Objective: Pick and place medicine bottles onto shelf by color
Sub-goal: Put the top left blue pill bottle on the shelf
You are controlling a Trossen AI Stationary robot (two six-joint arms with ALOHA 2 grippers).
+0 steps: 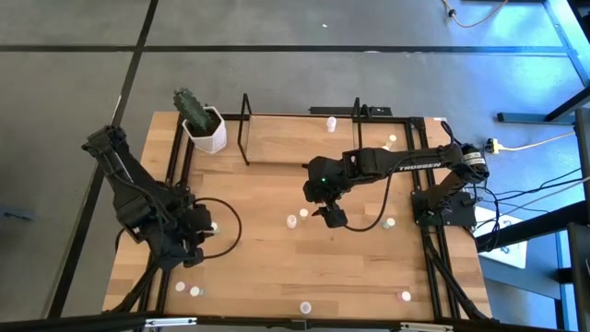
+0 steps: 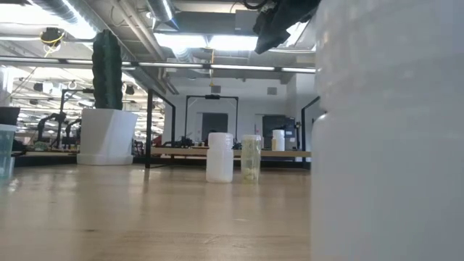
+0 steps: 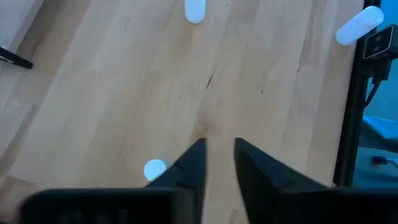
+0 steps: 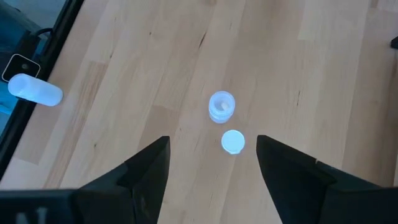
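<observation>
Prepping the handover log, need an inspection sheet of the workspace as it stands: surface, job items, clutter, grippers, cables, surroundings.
Surface: light wooden table, black rails along its sides.
Job's things: small medicine bottles scattered upright across the table; one stands near the edge. Wire shelf at the far edge holds one bottle as far as the high view shows.
Clutter: cactus in white pot beside the shelf.
Grippers: right gripper open, hovering above two bottles mid-table; left gripper slightly open, nothing between its fingers, a bottle beside it.
Cables: black loop hanging from the left arm.
Surroundings: grey floor, more cables right of the table.
</observation>
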